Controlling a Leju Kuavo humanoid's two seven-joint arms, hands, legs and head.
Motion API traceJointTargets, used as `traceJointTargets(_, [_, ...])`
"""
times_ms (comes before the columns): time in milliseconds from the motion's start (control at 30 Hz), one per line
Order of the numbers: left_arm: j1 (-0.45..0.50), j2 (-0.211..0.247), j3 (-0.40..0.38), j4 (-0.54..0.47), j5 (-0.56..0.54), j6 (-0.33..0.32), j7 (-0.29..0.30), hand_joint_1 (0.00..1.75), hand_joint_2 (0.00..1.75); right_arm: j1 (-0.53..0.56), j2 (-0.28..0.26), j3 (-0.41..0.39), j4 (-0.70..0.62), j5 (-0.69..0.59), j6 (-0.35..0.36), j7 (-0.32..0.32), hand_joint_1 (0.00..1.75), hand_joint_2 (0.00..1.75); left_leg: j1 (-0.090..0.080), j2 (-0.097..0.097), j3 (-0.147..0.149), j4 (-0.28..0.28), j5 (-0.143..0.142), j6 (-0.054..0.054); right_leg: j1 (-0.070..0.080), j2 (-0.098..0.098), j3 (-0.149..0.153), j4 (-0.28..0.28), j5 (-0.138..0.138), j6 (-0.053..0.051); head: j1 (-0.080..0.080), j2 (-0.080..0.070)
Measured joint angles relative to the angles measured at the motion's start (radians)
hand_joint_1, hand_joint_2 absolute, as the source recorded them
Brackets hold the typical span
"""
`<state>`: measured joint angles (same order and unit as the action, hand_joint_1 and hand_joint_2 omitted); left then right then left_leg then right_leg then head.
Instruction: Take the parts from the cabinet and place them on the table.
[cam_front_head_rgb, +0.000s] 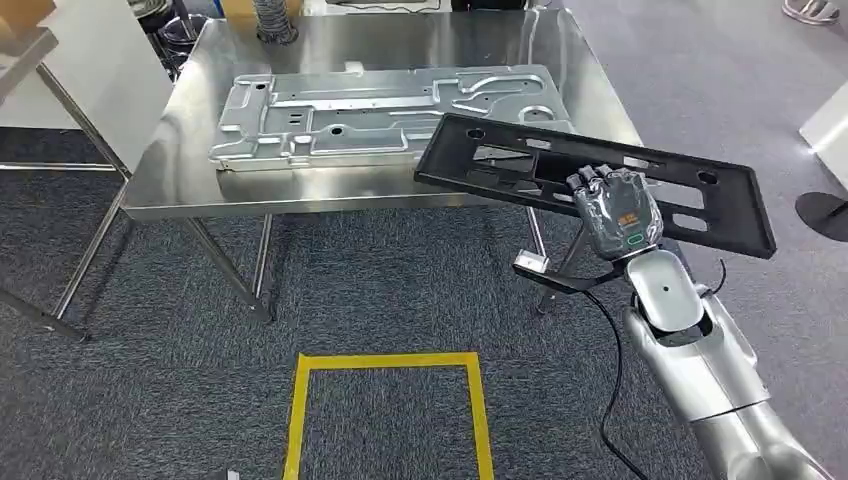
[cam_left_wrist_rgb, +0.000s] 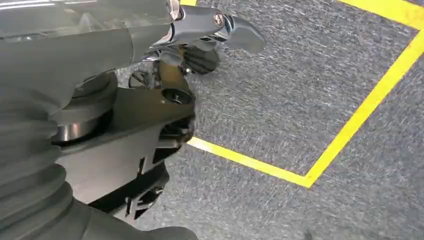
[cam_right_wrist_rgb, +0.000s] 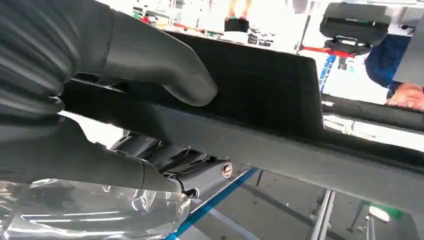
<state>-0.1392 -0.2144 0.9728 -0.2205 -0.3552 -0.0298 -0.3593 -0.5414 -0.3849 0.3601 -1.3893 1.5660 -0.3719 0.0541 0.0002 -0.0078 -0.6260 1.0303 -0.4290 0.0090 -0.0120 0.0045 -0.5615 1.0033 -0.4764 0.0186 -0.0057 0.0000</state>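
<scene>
A grey, short-piled carpet floor (cam_front_head_rgb: 380, 290) is seen across the whole room. A square outline of yellow tape (cam_front_head_rgb: 388, 362) is laid on it in the foreground. Beyond it, a shiny stainless-steel desk (cam_front_head_rgb: 330, 195) on thin splayed metal legs is set, its top brightly lit by overhead light. At the far left, a white panel (cam_front_head_rgb: 90, 70) with a slanted steel leg is placed beside the desk.

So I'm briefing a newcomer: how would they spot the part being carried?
Find the steel table; a silver stamped panel lies flat on it. Over the table's near right corner the right hand holds the black plastic frame, long, slotted and tilted, the only dark part.
</scene>
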Motion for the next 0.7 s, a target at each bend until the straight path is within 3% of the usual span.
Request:
traceJointTargets(67, [0.002,0.0,0.0,0.0,0.0,0.0,0.0,0.0,1.75,0.005,0.0,0.001,-0.001,0.0,-0.003,0.0,1.75,1.75,-0.005,-0.001,-0.001,-0.002,-0.003,0.01,-0.001,-0.002,0.002,-0.005,-0.002,0.011,0.0,0.0])
traceJointTargets(133, [0.002,0.0,0.0,0.0,0.0,-0.001,0.0,0.0,1.75,0.011,-0.002,-0.001,-0.003,0.0,-0.007,0.001,1.75,1.75,0.003,-0.002,0.014,-0.02,0.001,0.021,-0.005,-0.003,0.0,0.015,-0.019,0.022,0.003,0.0])
traceJointTargets(167, [0.0,0.0,0.0,0.0,-0.001,-0.001,0.0,0.0,1.75,0.01,-0.003,-0.003,-0.004,0.0,-0.008,0.001,1.75,1.75,0.004,-0.001,0.016,-0.02,-0.003,0.027,-0.004,-0.003,-0.027,0.066,-0.046,0.025,0.005,0.0])
traceJointTargets(233, [0.0,0.0,0.0,0.0,-0.001,-0.001,0.0,0.0,1.75,0.015,-0.005,-0.005,-0.005,0.0,-0.008,0.002,1.75,1.75,0.002,0.0,0.02,-0.019,-0.008,0.033,-0.005,-0.003,-0.117,0.229,-0.111,0.031,0.004,0.0])
traceJointTargets(267, [0.0,0.001,0.0,0.0,-0.001,-0.001,0.0,0.0,1.75,0.022,-0.005,-0.006,-0.005,0.0,-0.008,0.002,1.75,1.75,0.002,0.0,0.022,-0.019,-0.01,0.034,-0.005,-0.003,-0.157,0.293,-0.125,0.033,0.004,0.0])
traceJointTargets(300, [0.001,0.001,0.0,0.0,-0.001,-0.001,0.0,0.0,1.75,0.03,-0.005,-0.006,-0.005,0.0,-0.008,0.002,1.75,1.75,0.002,-0.001,0.025,-0.017,-0.014,0.034,-0.006,-0.003,-0.179,0.314,-0.112,0.034,0.005,0.0])
traceJointTargets(333, [0.001,0.001,0.0,0.0,-0.001,-0.001,0.0,0.0,1.75,0.035,-0.005,-0.006,-0.004,0.0,-0.008,0.001,1.75,1.75,0.002,-0.002,0.028,-0.015,-0.019,0.033,-0.007,-0.004,-0.173,0.283,-0.076,0.034,0.005,0.0])
traceJointTargets(400, [0.001,0.0,-0.001,0.0,-0.002,-0.002,0.0,0.0,1.75,0.034,-0.005,-0.009,-0.001,0.0,-0.009,-0.003,1.75,1.75,0.002,-0.004,0.037,-0.009,-0.029,0.029,-0.01,-0.004,-0.107,0.116,0.031,0.029,0.004,0.0])
traceJointTargets(433, [0.001,0.0,-0.001,0.0,-0.002,-0.002,0.0,0.0,1.75,0.032,-0.005,-0.013,0.001,0.0,-0.01,-0.007,1.75,1.75,0.001,-0.005,0.042,-0.008,-0.035,0.025,-0.01,-0.005,-0.074,0.034,0.064,0.025,0.005,0.0])
traceJointTargets(467, [0.0,0.0,-0.001,0.0,-0.002,-0.002,0.0,0.0,1.75,0.029,-0.004,-0.016,0.006,0.0,-0.011,-0.014,1.75,1.75,-0.006,-0.005,0.041,-0.006,-0.039,0.019,-0.001,-0.005,-0.06,0.016,0.046,0.022,0.004,0.0])
traceJointTargets(567, [0.0,0.001,-0.001,0.0,-0.002,-0.002,-0.001,0.0,1.75,0.024,-0.003,-0.034,0.029,0.0,-0.015,-0.045,1.75,1.75,-0.004,-0.005,0.045,-0.012,-0.042,0.007,0.001,-0.002,-0.06,0.012,0.042,0.008,0.003,0.0])
traceJointTargets(633, [-0.002,0.002,-0.001,0.0,-0.002,-0.002,-0.002,0.0,1.75,0.017,0.002,-0.043,0.044,0.0,-0.017,-0.063,1.75,1.75,-0.005,-0.004,0.046,-0.001,-0.055,-0.006,-0.01,-0.004,-0.048,0.0,0.045,-0.003,0.005,0.0])
traceJointTargets(667, [-0.003,0.002,-0.002,0.0,-0.002,-0.002,-0.002,0.0,1.75,0.009,0.005,-0.045,0.053,0.0,-0.02,-0.071,1.75,1.75,-0.005,-0.001,0.031,0.037,-0.077,-0.011,-0.011,-0.004,-0.045,-0.002,0.042,-0.01,-0.003,0.0])
traceJointTargets(700, [-0.003,0.002,-0.002,0.0,-0.002,-0.002,-0.002,0.0,1.75,-0.003,0.012,-0.046,0.069,0.0,-0.028,-0.078,1.75,1.75,-0.001,0.0,-0.007,0.111,-0.113,-0.014,-0.01,-0.004,-0.044,-0.002,0.041,-0.014,-0.003,0.0])
